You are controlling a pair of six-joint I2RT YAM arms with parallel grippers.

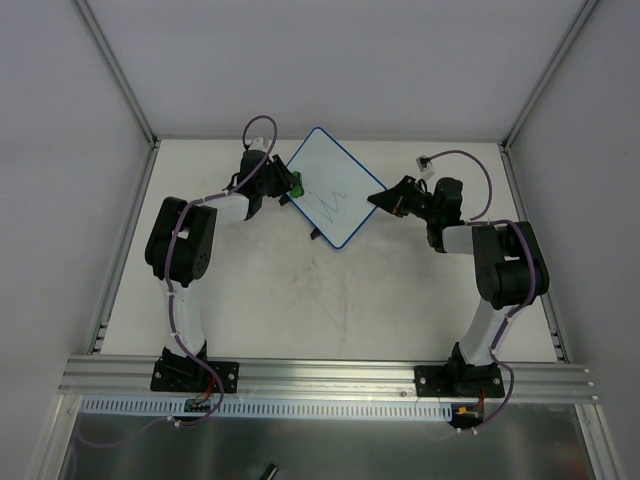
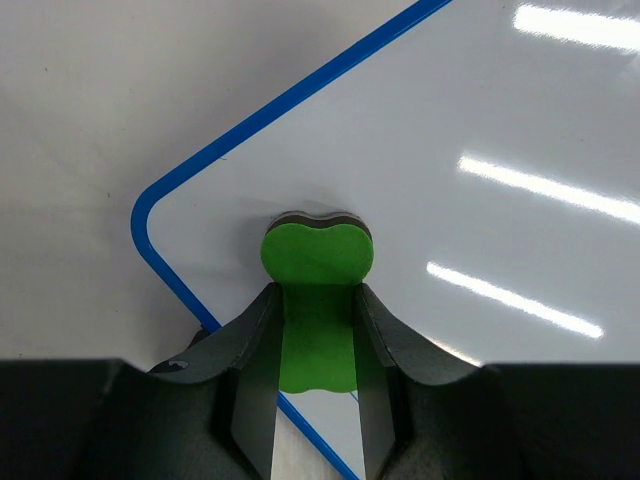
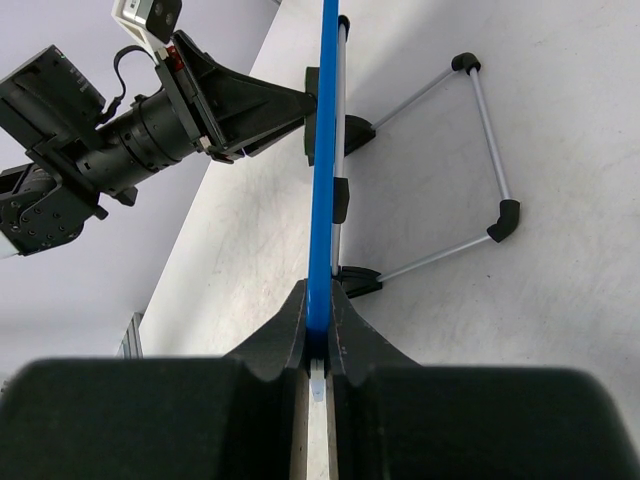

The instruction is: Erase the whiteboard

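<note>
Risk: wiping push twists whiteboard (image 1: 333, 195) from right fingers (image 3: 282, 335) clamping rim; left fingers (image 2: 250, 335) clamp green eraser (image 2: 317, 255) at whiteboard corner.

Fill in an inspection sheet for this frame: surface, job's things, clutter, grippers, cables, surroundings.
Surface: white tabletop, faint grey scuffs.
Job's things: small white rectangular whiteboard with thin blue rim, dark zigzag pen lines not yet erased; green eraser pad against its face near a corner.
Clutter: nothing seen.
Grippers: left gripper shut on the eraser pad; right gripper shut on the whiteboard's rim.
Cables: purple cables loop along both arms.
Surroundings: grey walls, aluminium frame rails.
</note>
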